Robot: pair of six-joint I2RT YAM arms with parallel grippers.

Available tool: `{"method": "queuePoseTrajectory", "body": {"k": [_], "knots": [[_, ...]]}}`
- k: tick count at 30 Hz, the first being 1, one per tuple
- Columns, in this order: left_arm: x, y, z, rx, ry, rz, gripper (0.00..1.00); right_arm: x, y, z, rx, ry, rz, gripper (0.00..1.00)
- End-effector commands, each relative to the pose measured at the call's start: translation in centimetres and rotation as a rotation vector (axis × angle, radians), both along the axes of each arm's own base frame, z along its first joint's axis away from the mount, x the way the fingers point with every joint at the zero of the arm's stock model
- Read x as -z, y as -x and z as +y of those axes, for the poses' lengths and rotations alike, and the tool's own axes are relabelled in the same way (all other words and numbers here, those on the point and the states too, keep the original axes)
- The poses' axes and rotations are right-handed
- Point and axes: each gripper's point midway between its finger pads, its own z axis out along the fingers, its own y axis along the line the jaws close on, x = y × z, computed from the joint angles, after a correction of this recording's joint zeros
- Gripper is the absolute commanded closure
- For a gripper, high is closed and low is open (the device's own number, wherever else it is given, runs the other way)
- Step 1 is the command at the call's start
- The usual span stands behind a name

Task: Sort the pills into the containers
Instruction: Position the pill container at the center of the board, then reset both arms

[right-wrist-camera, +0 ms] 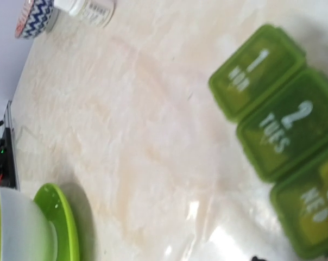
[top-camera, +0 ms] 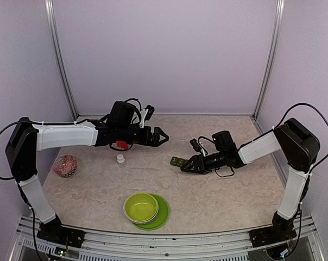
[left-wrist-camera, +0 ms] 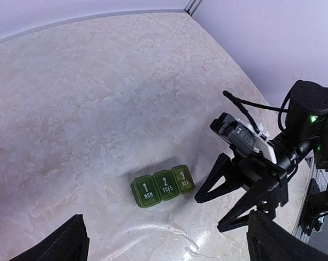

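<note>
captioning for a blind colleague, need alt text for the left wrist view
A dark green pill box of three joined compartments, lids marked 1 MON, 2 TUES, 3 WED, lies on a beige table. The right arm's hand is close beside it, fingers apart and empty.

- containers (left-wrist-camera: 162, 188) looked like see-through green plastic, kinda glossy
- table (left-wrist-camera: 99, 98) was smooth, marble-look, with a bit of sheen
- bowl (top-camera: 141, 206) was shiny lime plastic
</note>
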Motion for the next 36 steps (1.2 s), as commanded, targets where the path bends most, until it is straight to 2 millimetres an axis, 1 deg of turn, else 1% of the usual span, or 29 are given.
{"method": "queuePoseTrajectory", "body": {"k": [1, 2, 8, 15, 20, 24, 27, 29, 30, 31, 32, 36], "knots": [[-2.6, 1.1, 1.1, -0.037, 0.033, -0.050, 0.01, 1.9, -0.7, 0.4, 0.040, 0.008, 0.015, 0.33], [-3.3, 1.5, 1.4, -0.044, 0.036, -0.063, 0.01, 1.9, -0.9, 0.5, 0.045, 0.006, 0.013, 0.33], [-4.5, 3.3, 3.3, -0.077, 0.033, -0.095, 0.01, 1.9, -2.4, 0.6, 0.079, 0.024, -0.019, 0.32], [-5.4, 4.4, 5.2, -0.114, 0.029, -0.122, 0.01, 1.8, -3.9, 0.6, 0.104, 0.052, -0.051, 0.31], [-5.6, 4.7, 6.3, -0.142, 0.011, -0.128, 0.01, 1.1, -3.3, 0.7, 0.078, 0.036, -0.047, 0.30], [-6.2, 4.8, 7.5, -0.171, -0.001, -0.148, 0.01, 0.5, -2.2, -0.1, 0.067, 0.063, -0.052, 0.28], [-6.9, 5.0, 8.8, -0.195, 0.004, -0.160, 0.01, -0.2, -1.4, -1.1, 0.062, 0.094, -0.076, 0.25], [-7.3, 5.2, 9.6, -0.207, 0.007, -0.171, 0.01, -1.4, -1.2, -2.2, 0.071, 0.102, -0.112, 0.21], [-7.5, 5.4, 10.1, -0.213, 0.008, -0.177, 0.01, -2.0, -1.1, -2.8, 0.082, 0.104, -0.123, 0.18], [-7.8, 5.6, 10.5, -0.215, 0.006, -0.190, 0.01, -2.6, -1.1, -3.6, 0.099, 0.109, -0.139, 0.10], [-8.1, 5.7, 11.0, -0.226, 0.002, -0.206, 0.01, -3.3, -1.4, -4.5, 0.121, 0.116, -0.161, 0.01], [-9.1, 6.2, 13.5, -0.292, -0.020, -0.281, 0.01, -6.1, -3.4, -8.8, 0.261, 0.206, -0.282, 0.00]]}}
